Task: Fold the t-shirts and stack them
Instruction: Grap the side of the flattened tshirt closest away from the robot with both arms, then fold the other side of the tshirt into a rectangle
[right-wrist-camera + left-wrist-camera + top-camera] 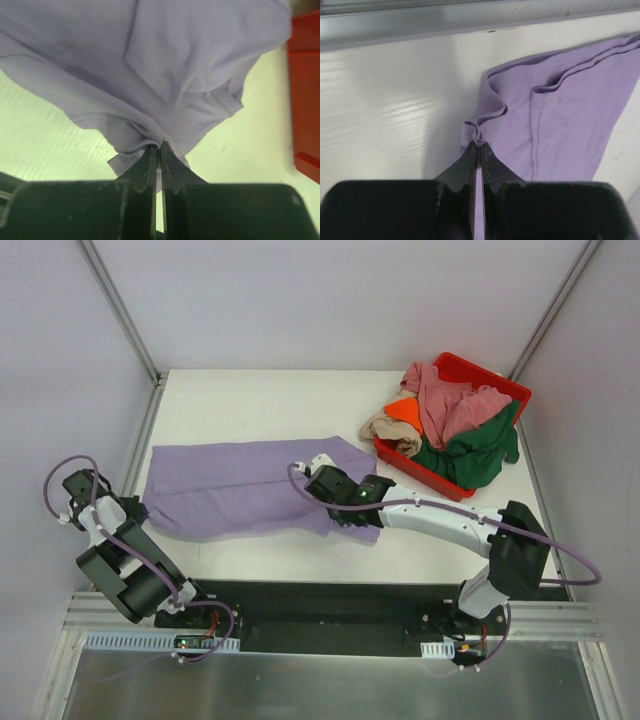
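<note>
Lavender t-shirt (240, 490): soft, creased cloth, lying spread at centre-left of the frame. Left gripper (478, 145) is pinching its bunched edge; right gripper (159, 146) is clenching a gathered fold. Other shirts (455, 425) are lying crumpled in a red plastic bin (497, 381), upper right.

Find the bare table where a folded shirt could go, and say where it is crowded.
Widest bare table: the far strip between the purple shirt and the back edge, left of the bin. A narrower strip runs along the near edge. Crowded: the middle, under the shirt, and the far right corner, filled by the heaped bin.
</note>
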